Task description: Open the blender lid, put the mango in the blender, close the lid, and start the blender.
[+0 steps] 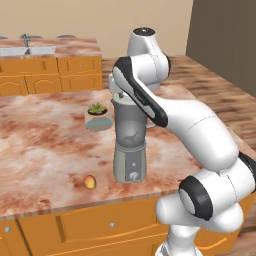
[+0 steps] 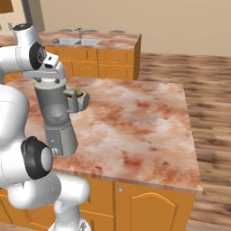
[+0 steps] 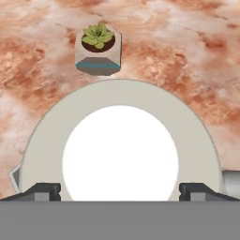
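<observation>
The tall grey blender (image 1: 130, 142) (image 2: 57, 118) stands near the front edge of the island counter (image 1: 45, 145). My arm bends over it, and my gripper (image 3: 119, 190) hangs straight above the jar. From the hand camera the round blender lid (image 3: 120, 150) sits on the jar's rim directly below. My two fingertips (image 3: 44, 191) stand wide apart at either side of it, open and holding nothing. The small orange mango (image 1: 90, 182) lies on the counter to the left of the blender's base, close to the front edge.
A small bowl with a green plant (image 1: 97, 117) (image 2: 77, 97) (image 3: 98, 49) stands just behind the blender. A back counter with a sink (image 1: 27, 50) (image 2: 76, 42) runs along the far wall. Wooden floor lies to the island's right.
</observation>
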